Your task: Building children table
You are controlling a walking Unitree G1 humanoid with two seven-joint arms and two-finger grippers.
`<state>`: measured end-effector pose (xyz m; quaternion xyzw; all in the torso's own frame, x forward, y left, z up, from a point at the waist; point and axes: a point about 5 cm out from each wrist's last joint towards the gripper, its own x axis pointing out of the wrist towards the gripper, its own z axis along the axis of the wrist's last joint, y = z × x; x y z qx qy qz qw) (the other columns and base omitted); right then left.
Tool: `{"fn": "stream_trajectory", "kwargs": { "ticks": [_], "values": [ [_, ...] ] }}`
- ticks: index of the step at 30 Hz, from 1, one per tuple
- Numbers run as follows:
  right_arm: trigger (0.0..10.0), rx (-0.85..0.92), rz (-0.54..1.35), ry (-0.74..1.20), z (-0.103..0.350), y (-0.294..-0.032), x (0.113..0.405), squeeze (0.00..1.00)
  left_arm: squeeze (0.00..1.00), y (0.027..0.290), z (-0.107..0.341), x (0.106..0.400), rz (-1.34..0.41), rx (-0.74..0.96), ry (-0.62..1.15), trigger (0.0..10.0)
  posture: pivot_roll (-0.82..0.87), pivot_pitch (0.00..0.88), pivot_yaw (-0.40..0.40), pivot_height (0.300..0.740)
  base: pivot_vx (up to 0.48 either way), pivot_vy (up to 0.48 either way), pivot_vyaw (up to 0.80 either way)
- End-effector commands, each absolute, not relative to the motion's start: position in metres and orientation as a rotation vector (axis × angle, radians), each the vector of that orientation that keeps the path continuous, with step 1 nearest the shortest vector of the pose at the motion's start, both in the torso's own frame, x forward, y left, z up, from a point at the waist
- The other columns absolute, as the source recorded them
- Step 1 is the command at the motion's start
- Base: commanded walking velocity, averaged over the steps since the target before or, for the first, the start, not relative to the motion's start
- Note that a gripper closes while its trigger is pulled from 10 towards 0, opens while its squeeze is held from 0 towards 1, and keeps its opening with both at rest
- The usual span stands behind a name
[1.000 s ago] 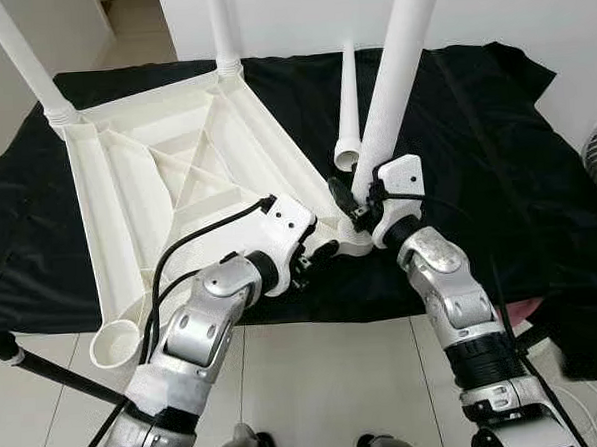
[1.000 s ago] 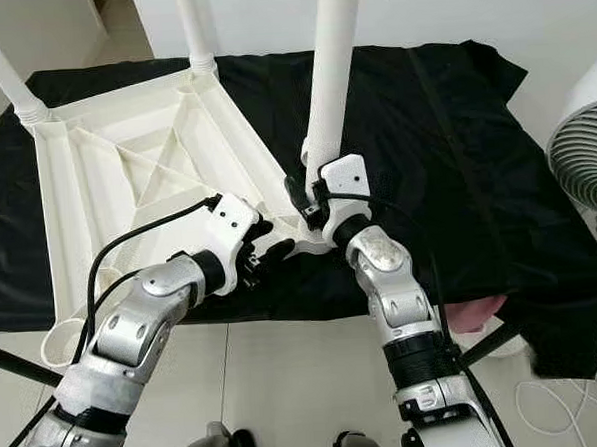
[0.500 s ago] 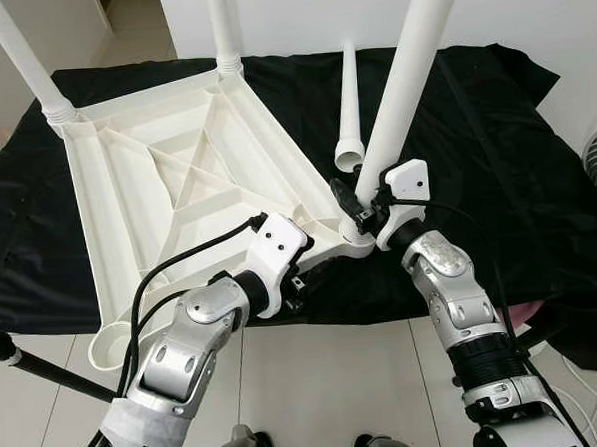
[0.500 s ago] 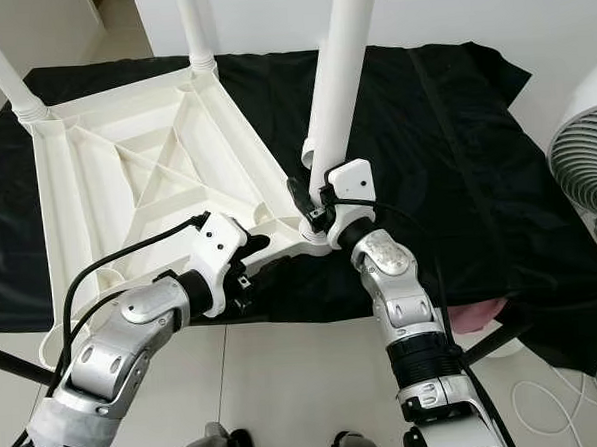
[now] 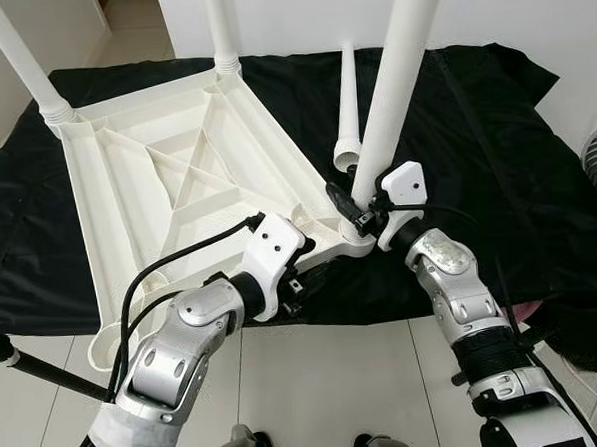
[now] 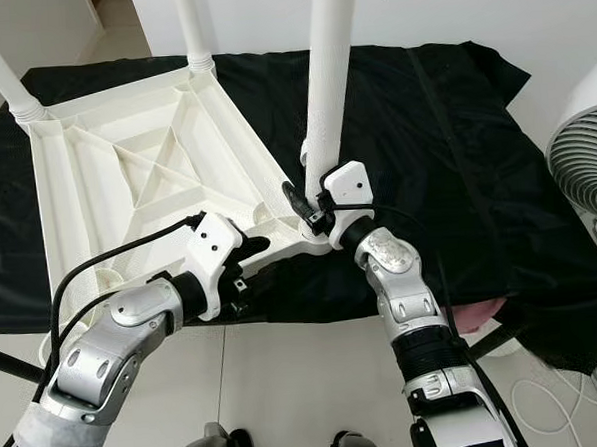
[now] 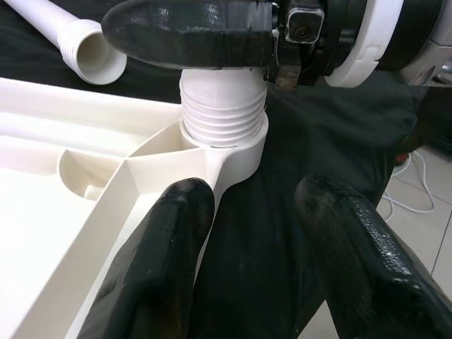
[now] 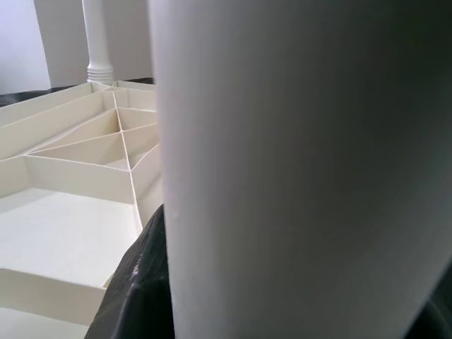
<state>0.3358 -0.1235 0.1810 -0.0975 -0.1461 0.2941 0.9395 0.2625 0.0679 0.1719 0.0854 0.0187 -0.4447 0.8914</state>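
Observation:
A white plastic table top lies upside down on a black cloth. Legs stand in its two far corners. My right gripper is shut on a third white leg, which stands nearly upright with its threaded end in the near right corner socket. The leg looms close in the right wrist view. My left gripper is open at the table's near edge, just short of that socket, one finger against the rim. A fourth leg lies loose on the cloth behind.
The near left corner socket stands vacant at the cloth's edge. A white fan stands to the right. A black pole crosses the tiled floor at lower left. Something pink shows under the cloth's right side.
The held leg has tilted slightly closer to upright. My left gripper drew back from the corner to the table's near edge and stays there.

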Motion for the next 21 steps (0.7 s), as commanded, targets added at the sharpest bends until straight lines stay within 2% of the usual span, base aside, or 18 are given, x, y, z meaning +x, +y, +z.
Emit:
{"fn": "stream_trajectory", "kwargs": {
  "ticks": [1,21],
  "values": [
    [10.0,-0.225,0.618,-0.240,0.1697,-0.1271,0.3366,0.00,0.00,0.0661,0.1729,0.2569,-0.986,0.169,0.048,10.0,-0.03,0.114,0.045,0.740,0.000,0.000,0.00],
    [10.0,-0.263,0.663,-0.255,0.1646,-0.1285,0.3340,0.00,0.00,0.0685,0.1736,0.2535,-0.992,0.170,0.060,10.0,-0.01,0.097,0.048,0.740,0.000,0.000,0.00]
  ]
}}
